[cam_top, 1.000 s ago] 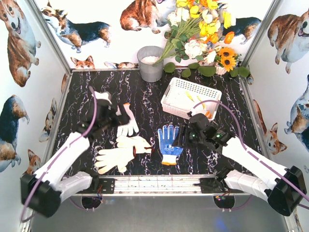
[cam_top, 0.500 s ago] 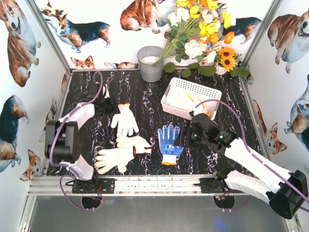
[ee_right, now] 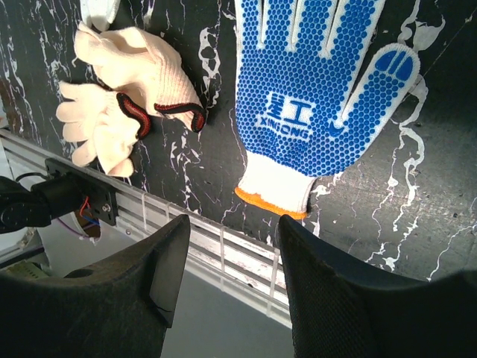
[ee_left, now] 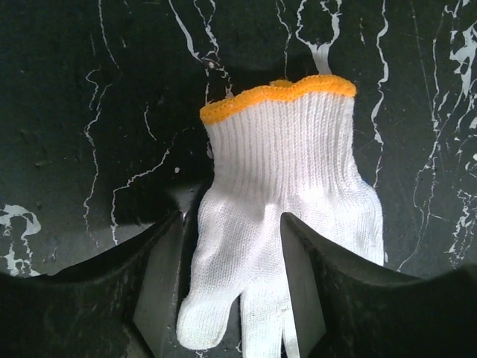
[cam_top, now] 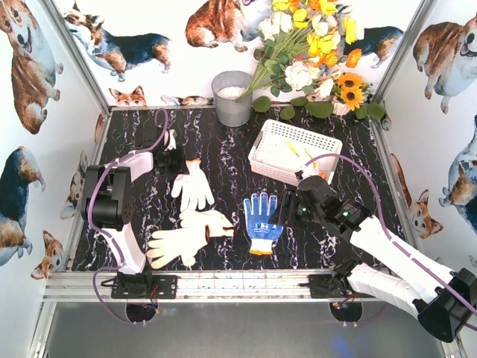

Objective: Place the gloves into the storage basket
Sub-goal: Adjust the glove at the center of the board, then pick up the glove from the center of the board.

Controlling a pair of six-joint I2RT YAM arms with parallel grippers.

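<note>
Left gripper (ee_left: 231,224): fingers straddle a white glove (ee_left: 287,186) with an orange cuff. The glove lies flat on the table (cam_top: 231,149), cuff ahead of the fingertips. Whether the pads actually pinch it, cannot tell.

Two cream gloves (ee_right: 127,89) lie ahead-left of the right gripper (ee_right: 227,231). The blue-dotted glove (ee_right: 313,97) lies straight ahead of it, untouched.

Right jaws stand apart, nothing between them.

White basket (cam_top: 268,168) sits just beyond the right gripper; all four gloves lie outside it.
</note>
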